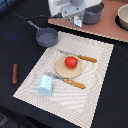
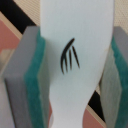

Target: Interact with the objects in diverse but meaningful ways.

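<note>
Wrist view shows you the gripper (image 2: 70, 75) clenched on a small white toy fish with a black mark, teal pads (image 2: 36, 90) pressing both sides.

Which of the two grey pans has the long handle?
The saucepan on the black surface at the mat's far corner; a thin handle runs from it toward the exterior view's left. The other, the pot on the brown board, shows none.

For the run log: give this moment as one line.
gripper: shut on white toy fish | place: brown board, beside grey pot | tomato: on plate, untouched
</note>
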You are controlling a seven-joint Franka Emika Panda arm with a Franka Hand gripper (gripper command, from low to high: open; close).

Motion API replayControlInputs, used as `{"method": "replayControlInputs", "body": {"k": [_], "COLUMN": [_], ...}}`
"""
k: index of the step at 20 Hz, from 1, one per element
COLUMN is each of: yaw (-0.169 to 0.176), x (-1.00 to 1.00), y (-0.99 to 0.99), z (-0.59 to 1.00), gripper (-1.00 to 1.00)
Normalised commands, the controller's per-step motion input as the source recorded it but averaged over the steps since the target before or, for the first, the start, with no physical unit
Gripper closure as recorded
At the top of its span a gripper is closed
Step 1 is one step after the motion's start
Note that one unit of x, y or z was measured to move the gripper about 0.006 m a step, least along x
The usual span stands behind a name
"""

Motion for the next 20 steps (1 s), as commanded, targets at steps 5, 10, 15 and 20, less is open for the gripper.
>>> {"method": "replayControlInputs", "body": {"k": [5,10,15,20], "yaw": [-0.028,-0.024,-0.001,0.002], "x": [0.8,0.51,0.2,0.04], "y": [0.1,0.0,0.0,0.03], "z": [0.0,-0.2,-0.45,-0.52], "gripper": [1.0,1.0,1.0,1.0]}}
